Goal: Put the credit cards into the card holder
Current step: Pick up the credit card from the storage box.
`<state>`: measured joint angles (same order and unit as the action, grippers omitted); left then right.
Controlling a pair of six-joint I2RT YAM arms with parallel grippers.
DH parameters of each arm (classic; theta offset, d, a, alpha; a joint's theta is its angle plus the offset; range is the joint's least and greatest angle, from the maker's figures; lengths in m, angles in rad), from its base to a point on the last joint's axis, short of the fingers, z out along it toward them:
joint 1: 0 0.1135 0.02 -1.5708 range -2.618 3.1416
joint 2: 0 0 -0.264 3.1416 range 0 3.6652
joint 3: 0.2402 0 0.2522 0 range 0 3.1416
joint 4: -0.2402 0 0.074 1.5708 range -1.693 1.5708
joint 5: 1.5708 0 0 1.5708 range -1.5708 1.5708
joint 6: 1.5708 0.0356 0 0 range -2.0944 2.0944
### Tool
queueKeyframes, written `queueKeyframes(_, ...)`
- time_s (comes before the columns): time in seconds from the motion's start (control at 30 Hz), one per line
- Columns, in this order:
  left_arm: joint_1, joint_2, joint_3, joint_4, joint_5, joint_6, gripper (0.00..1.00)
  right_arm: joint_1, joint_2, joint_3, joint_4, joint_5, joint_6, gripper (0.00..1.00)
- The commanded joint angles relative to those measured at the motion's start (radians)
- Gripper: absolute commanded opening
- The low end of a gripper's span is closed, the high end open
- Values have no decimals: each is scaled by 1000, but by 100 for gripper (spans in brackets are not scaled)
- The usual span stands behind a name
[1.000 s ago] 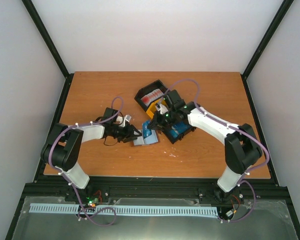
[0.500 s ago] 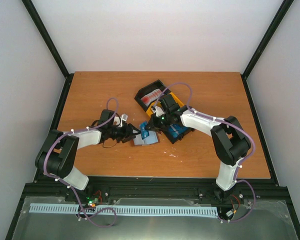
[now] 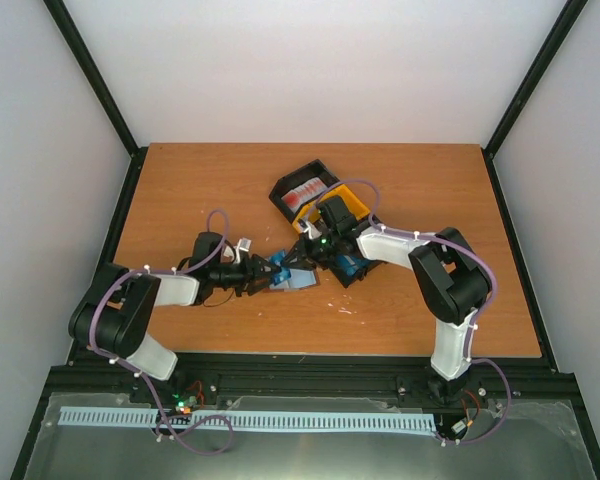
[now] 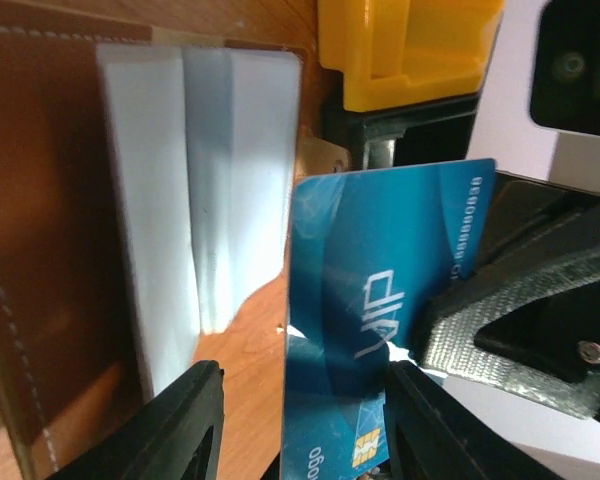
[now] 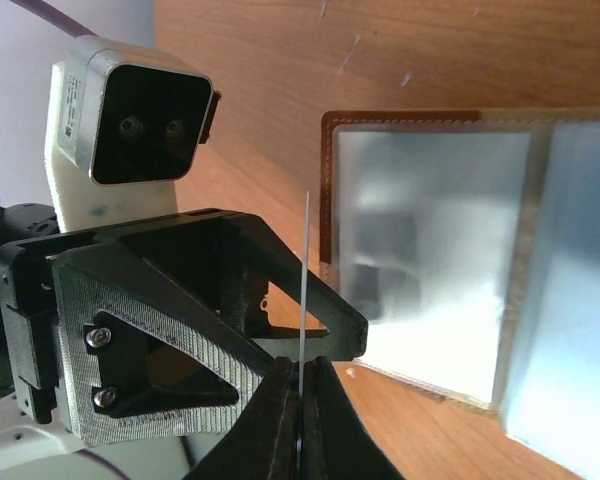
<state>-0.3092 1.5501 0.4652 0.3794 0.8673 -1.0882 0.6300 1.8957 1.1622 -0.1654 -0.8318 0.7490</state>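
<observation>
Top external view, tabletop of brown wood.

- Card holder: lies open and flat near the middle of the tabletop, pale lining up, just near of the bins.
- Blue card: held off the tabletop over the left part of the card holder, between the two tools.
- Left tool: reaches in from the left, tips at the blue card.
- Right tool: reaches in from the right, tips meeting the same card.
- Black bin: far of the card holder, with red-and-white cards in it.
- Yellow bin: just right of the black bin.

Left wrist view.

- Left tool: jaws spread wide. The blue card stands face-on in the gap, its right edge at the right finger and its left edge clear of the other.
- Right tool: a black textured finger meets the card's right side.
- Card holder: brown leather with white stitching, pale pockets standing open, left of the card.
- Yellow bin: beyond the card.

Right wrist view.

- Right tool: jaws pinched together on the blue card, seen edge-on as a thin line.
- Card holder: open on the tabletop just right of the card.
</observation>
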Motion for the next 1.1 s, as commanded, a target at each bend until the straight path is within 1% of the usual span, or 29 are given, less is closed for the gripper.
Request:
queueKeyframes(0.0, 11, -47, -21, 151, 50, -122, 43, 5, 9, -27, 108, -89, 69, 3)
queueKeyframes(0.1, 18, -48, -22, 160, 49, -126, 33, 5, 12, -36, 116, -103, 72, 4)
queueKeyframes(0.17, 19, -35, -23, 170, 51, -126, 25, 4, 15, -34, 100, -103, 61, 7)
queueKeyframes(0.27, 21, -20, -24, 180, 52, -121, 12, 4, 19, -21, 50, -79, 25, 17)
queueKeyframes(0.3, 21, -19, -22, 173, 47, -113, 9, 4, 21, -16, 25, -64, 11, 21)
queueKeyframes(0.37, 22, -15, -4, 125, 35, -76, 2, 4, 24, 5, -38, -24, -34, 30)
queueKeyframes(0.47, 22, -14, 35, 36, 7, -10, 1, 4, 14, 28, -124, 54, -86, 40)
queueKeyframes(0.6, 22, -15, 67, -80, -40, 75, 0, 4, -27, 34, -202, 188, -123, 48)
queueKeyframes(0.77, 20, -6, 60, -103, -86, 121, 1, 5, -46, 23, -275, 336, -156, 48)
queueKeyframes(0.93, -1, 15, 55, -72, -114, 125, 1, 25, -44, 42, -350, 490, -206, 47)
queueKeyframes(1.07, -17, 23, 65, -72, -162, 130, 1, 46, -34, 67, -400, 582, -230, 47)
